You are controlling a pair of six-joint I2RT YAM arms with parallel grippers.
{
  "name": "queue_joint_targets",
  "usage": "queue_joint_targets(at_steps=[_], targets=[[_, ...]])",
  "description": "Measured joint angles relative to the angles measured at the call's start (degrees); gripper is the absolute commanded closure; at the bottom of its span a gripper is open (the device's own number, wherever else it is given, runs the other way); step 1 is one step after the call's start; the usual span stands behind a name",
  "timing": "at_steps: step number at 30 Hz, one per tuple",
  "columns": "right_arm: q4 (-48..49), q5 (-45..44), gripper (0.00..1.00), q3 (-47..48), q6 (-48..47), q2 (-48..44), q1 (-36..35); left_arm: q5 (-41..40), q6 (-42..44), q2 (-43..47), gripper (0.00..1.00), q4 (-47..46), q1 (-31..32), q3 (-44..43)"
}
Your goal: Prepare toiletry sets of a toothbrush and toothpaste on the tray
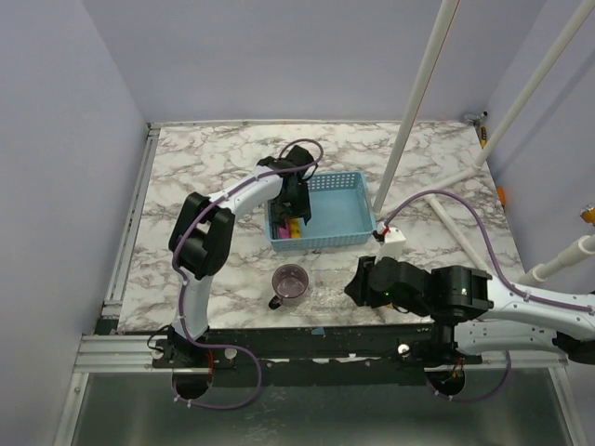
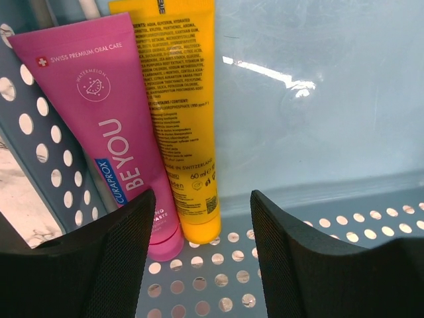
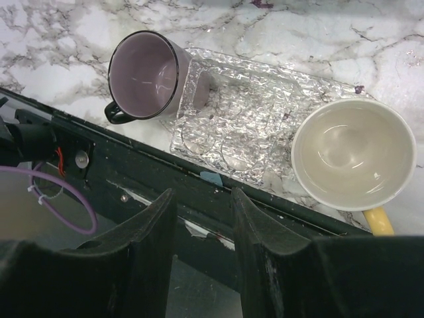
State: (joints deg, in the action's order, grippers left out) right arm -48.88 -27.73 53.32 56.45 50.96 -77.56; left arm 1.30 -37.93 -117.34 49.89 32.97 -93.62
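A pink toothpaste tube (image 2: 109,126) and a yellow one (image 2: 180,112) lie side by side in the blue perforated basket (image 1: 335,209), caps toward my left gripper (image 2: 202,228). That gripper is open low inside the basket's left end (image 1: 296,212); the yellow cap sits just beyond the gap and neither finger touches it. No toothbrush shows clearly. The clear crinkled tray (image 3: 271,93) lies near the table's front edge. My right gripper (image 3: 202,212) hangs open and empty over that front edge (image 1: 355,284).
A purple mug (image 3: 142,76) stands at the tray's left end and a cream mug (image 3: 353,154) at its right end. The basket's wall (image 2: 46,152) rises close on the left of my left fingers. White poles (image 1: 423,88) lean over the back right.
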Motion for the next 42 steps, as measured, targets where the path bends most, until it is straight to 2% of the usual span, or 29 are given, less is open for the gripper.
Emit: queue_joint_targets(at_steps=[33,38,42], targets=[[-0.02,0.09,0.58,-0.48,0.04,-1.73,0.0,3.91,-1.7,0.09,0.45,-2.12,2.16,2.62],[-0.02,0.13,0.58,-0.48,0.04,-1.07,0.0,4.13,-1.75,-0.22,0.54,-2.32,2.19,3.04],[-0.02,0.13,0.58,-0.48,0.04,-0.55,0.0,4.35,-1.66,-1.33,0.68,-2.21,2.19,3.06]])
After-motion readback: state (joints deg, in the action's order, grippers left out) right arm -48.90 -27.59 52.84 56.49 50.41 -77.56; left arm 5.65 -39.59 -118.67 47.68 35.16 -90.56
